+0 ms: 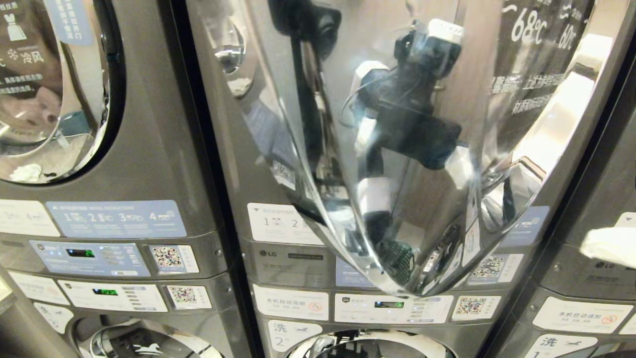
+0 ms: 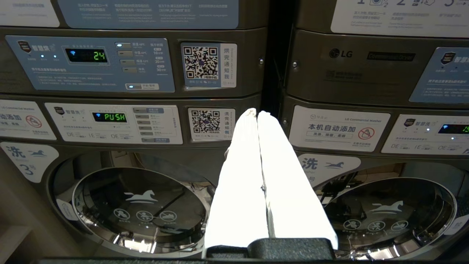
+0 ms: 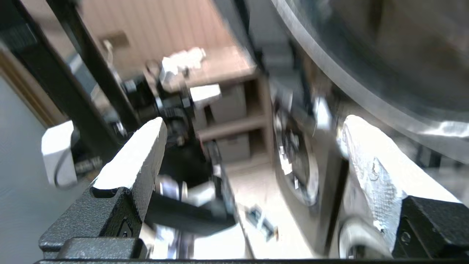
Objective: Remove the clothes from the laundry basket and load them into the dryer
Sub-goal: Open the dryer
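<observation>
Right wrist view, nearest first: our right gripper (image 3: 253,146) stands with its white fingers (image 3: 370,172) spread wide and nothing between them, close under the curved chrome rim of the dryer door (image 3: 366,91). In the head view a white blur at the right edge is probably this same gripper (image 1: 608,243), just beside the door. Our left gripper (image 2: 256,114) is parked low, fingers pressed together and empty, pointing at the seam between two machines' control panels (image 2: 99,66). Farther off, the dryer door (image 1: 397,149) fills the head view; we cannot tell whether it is ajar or latched, its mirror surface showing our own reflection. No laundry basket and no clothes to load show anywhere, so we cannot describe them. We judge the task barely begun: door handling first, every garment left to load.
</observation>
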Robot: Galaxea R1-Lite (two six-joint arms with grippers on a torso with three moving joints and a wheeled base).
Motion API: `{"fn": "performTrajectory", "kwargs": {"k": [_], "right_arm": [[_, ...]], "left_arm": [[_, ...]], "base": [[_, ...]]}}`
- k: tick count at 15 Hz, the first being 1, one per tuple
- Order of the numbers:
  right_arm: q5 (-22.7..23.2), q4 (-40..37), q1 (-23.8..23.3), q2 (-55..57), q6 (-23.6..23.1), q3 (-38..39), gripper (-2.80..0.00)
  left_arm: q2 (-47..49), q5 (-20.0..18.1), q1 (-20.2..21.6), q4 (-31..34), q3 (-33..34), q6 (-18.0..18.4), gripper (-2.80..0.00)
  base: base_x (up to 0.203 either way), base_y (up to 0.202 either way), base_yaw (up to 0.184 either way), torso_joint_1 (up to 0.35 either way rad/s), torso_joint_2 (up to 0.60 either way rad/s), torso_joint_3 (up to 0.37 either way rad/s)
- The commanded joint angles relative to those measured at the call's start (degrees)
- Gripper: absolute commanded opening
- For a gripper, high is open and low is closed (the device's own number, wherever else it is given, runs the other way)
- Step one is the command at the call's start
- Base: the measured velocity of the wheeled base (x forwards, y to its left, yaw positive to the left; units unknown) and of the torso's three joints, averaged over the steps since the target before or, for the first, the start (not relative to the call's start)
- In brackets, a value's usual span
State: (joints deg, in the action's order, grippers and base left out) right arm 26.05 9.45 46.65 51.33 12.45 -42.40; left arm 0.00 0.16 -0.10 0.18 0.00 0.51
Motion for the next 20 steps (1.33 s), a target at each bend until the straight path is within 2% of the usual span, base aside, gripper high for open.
{"fn": "performTrajectory", "kwargs": {"k": [1, 6, 8, 9, 12, 13, 14, 15, 17, 19, 20], "right_arm": [[-3.0, -3.2, 0.0, -7.4, 0.0, 1.5, 0.0], [-21.7, -27.5, -0.3, -24.5, 0.2, 7.4, 0.0], [-30.7, -39.2, -2.2, -29.8, 2.5, 9.8, 0.0], [-33.7, -42.3, -2.9, -30.9, 4.5, 10.6, 0.0], [-38.3, -41.3, -3.3, -30.2, 5.2, 15.3, 0.0], [-38.4, -41.2, -5.2, -29.7, 5.5, 15.9, 0.0], [-38.0, -41.0, -9.3, -29.6, 5.7, 17.1, 0.0], [-36.8, -40.5, -14.9, -29.7, 5.9, 18.7, 0.0], [-31.4, -39.1, -26.8, -30.1, 5.4, 21.9, 0.0], [-25.6, -37.8, -35.0, -33.9, 0.2, 26.1, 0.0], [-23.9, -34.5, -36.8, -35.3, -2.7, 28.9, 0.0]], "left_arm": [[0.1, 0.0, 0.0, 0.0, 0.0, 0.0, -2.8], [0.0, 0.0, 0.0, 0.0, 0.0, 0.0, -2.8], [0.1, 0.0, 0.0, 0.0, 0.0, 0.0, -2.8], [0.1, 0.0, 0.0, 0.0, 0.0, 0.0, -2.8], [0.1, 0.0, 0.0, 0.0, 0.0, 0.0, -2.8], [0.1, 0.0, 0.0, 0.0, 0.0, 0.0, -2.8], [0.1, 0.0, 0.0, 0.0, 0.0, 0.0, -2.8], [0.1, 0.0, 0.0, 0.0, 0.0, 0.0, -2.8], [0.1, 0.0, 0.0, 0.0, 0.0, 0.0, -2.8], [0.1, 0.0, 0.0, 0.0, 0.0, -0.1, -2.8], [0.1, 0.0, 0.0, 0.0, 0.0, -0.2, -2.8]], "base": [[0.0, 0.0, 0.0, 0.0, 0.0, 0.0], [0.0, 0.0, 0.0, 0.0, 0.0, 0.0], [0.0, 0.0, 0.0, 0.0, 0.0, 0.0], [0.0, 0.0, 0.0, 0.0, 0.0, 0.0], [0.0, 0.0, 0.0, 0.0, 0.0, 0.0], [0.0, 0.0, 0.0, 0.0, 0.0, 0.0], [0.0, 0.0, 0.0, 0.0, 0.0, 0.0], [0.0, 0.0, 0.0, 0.0, 0.0, 0.0], [0.0, 0.0, 0.0, 0.0, 0.0, 0.0], [0.0, 0.0, 0.0, 0.0, 0.0, 0.0], [0.0, 0.0, 0.0, 0.0, 0.0, 0.0]]}}
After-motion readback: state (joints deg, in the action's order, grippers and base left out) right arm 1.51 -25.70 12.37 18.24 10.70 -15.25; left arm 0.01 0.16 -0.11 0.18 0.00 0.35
